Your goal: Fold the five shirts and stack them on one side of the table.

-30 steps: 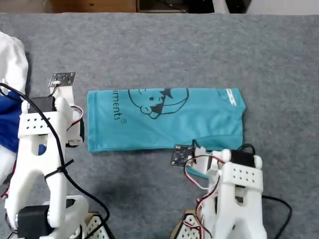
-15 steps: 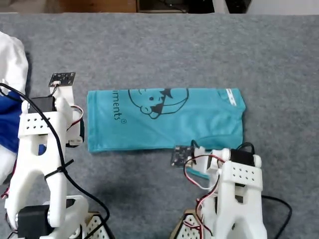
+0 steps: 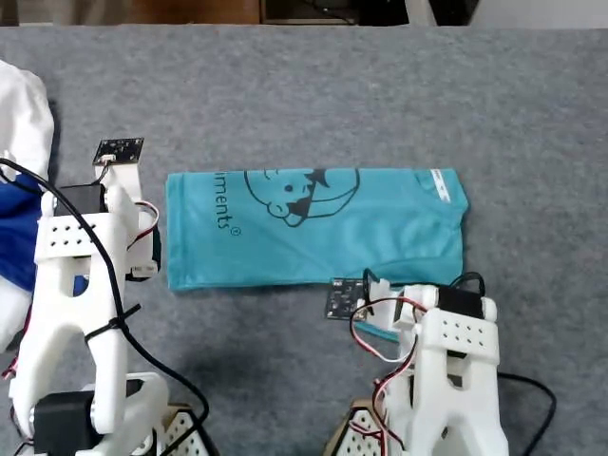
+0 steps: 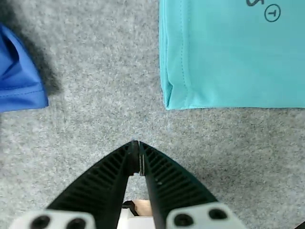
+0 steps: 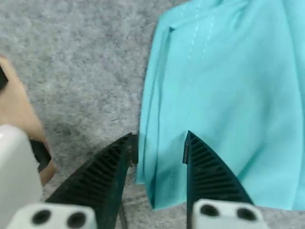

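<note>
Table: A grey table [image 3: 532, 114] is carrying the whole job, with both arms standing along its 6 o'clock edge.
Teal shirt: The teal shirt [image 3: 380, 237] is lying flat at the centre as a long band, hem pointing to 9 o'clock and collar end to 3 o'clock. Judging by that shape, the side folds are done and the end-to-end fold is the step in hand.
Pile: A white cloth [image 3: 24, 114] and a blue shirt [image 3: 14, 237] are waiting in a heap at the table's 9 o'clock edge.
Right gripper: The right gripper [image 5: 159, 138] is hovering at the band's 5 o'clock corner. Its jaws are standing partly open and holding nothing, one finger over the bare table and the other over the cloth, so that the shirt's [image 5: 228, 86] near edge is running between them.
Left gripper: The left gripper [image 4: 136, 148] is sitting with its jaws closed tip to tip and empty, just beside the shirt's [image 4: 233, 52] hem corner at 7 o'clock and apart from it.
Doing it well: The pinch is probably needing to go down far enough to catch every layer at that edge, not the top one alone. The collar end is best travelling low toward 9 o'clock, landing square on the hem.
Risk: A one-corner lift is likely to be dragging the band askew, so the left gripper may be worth pinning the hem.
</note>
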`<state>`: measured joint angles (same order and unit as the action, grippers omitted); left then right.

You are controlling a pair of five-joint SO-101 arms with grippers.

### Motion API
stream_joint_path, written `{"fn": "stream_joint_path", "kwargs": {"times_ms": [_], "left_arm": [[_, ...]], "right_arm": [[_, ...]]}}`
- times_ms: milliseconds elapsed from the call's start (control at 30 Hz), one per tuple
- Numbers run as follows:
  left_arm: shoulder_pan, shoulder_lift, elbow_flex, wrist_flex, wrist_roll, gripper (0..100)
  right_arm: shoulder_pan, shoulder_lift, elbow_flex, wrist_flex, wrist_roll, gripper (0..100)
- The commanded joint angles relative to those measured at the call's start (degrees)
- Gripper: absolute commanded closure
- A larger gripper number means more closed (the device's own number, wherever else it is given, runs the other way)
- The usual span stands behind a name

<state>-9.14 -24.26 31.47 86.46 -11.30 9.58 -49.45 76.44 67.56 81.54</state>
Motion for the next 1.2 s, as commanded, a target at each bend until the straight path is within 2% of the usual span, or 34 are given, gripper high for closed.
{"fn": "stream_joint_path", "kwargs": {"times_ms": [0,467,600,667,933,1167], "left_arm": [[-0.6,-1.1,-0.2,0.5,0.1,98],[-0.7,-1.1,-0.2,0.5,0.1,98],[-0.7,-1.1,-0.2,0.5,0.1,98],[-0.7,-1.3,-0.2,0.5,0.1,98],[-2.5,-1.5,-0.2,0.5,0.1,98],[-3.1,-1.5,-0.4,1.2,-0.2,98]], "right_arm": [[-0.6,0.1,-1.8,-0.5,0.4,82.1],[-0.7,0.1,3.9,-1.8,3.0,82.9],[-0.2,0.1,5.1,-5.5,2.6,96.1],[-0.1,0.0,5.4,-6.5,2.6,99.3],[-0.1,0.0,3.6,-6.7,-0.1,99.4],[-0.7,0.2,-5.9,-3.3,-0.9,99.4]]}}
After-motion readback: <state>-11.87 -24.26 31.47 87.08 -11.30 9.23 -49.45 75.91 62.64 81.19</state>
